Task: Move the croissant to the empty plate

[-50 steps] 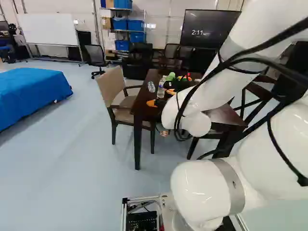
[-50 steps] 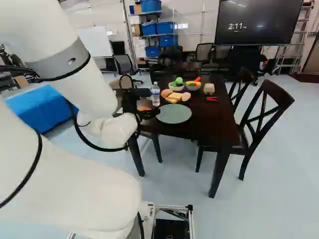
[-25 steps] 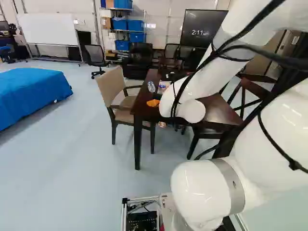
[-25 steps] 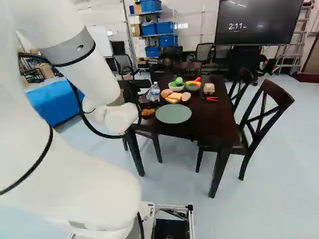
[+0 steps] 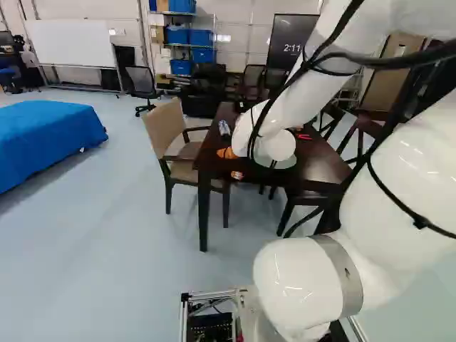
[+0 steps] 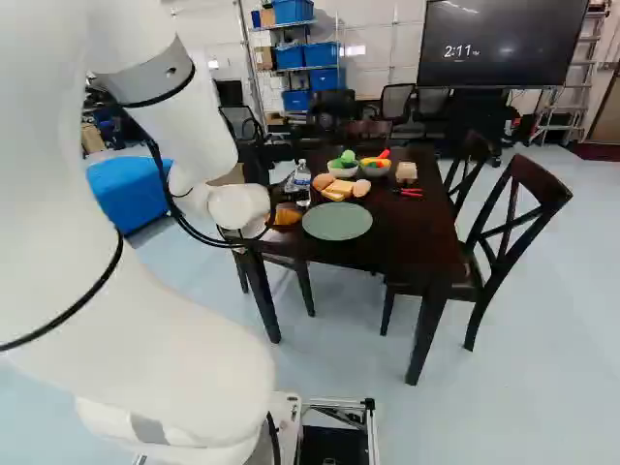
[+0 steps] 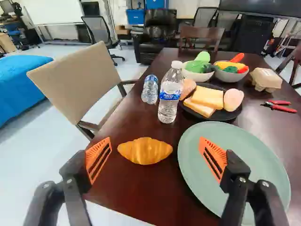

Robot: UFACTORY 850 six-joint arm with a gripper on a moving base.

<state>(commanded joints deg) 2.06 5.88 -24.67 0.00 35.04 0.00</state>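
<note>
The gripper (image 5: 236, 175) is mostly hidden by the arm in the left base view. In the wrist view the gripper (image 7: 155, 144) is wide open and empty. The golden-brown croissant (image 7: 145, 150) lies on the dark table, ahead of the gap between its fingers. Beside the croissant is the empty green plate (image 7: 251, 157), partly behind one finger. From the right base view, the croissant (image 6: 287, 217) is near the table's left edge, just left of the plate (image 6: 337, 221).
Beyond the croissant are an upright water bottle (image 7: 170, 96) and a lying one (image 7: 150, 89). A black plate (image 7: 225, 114) holds bread pieces; behind it stand two bowls of vegetables (image 7: 230, 75). An egg carton (image 7: 265, 79) and red-handled pliers (image 7: 281, 106) lie farther over. A beige chair (image 7: 77, 80) adjoins the table.
The arm has shifted up and left in the left base view, and its wrist has risen in the right base view. The base, croissant and plate have stayed still.
</note>
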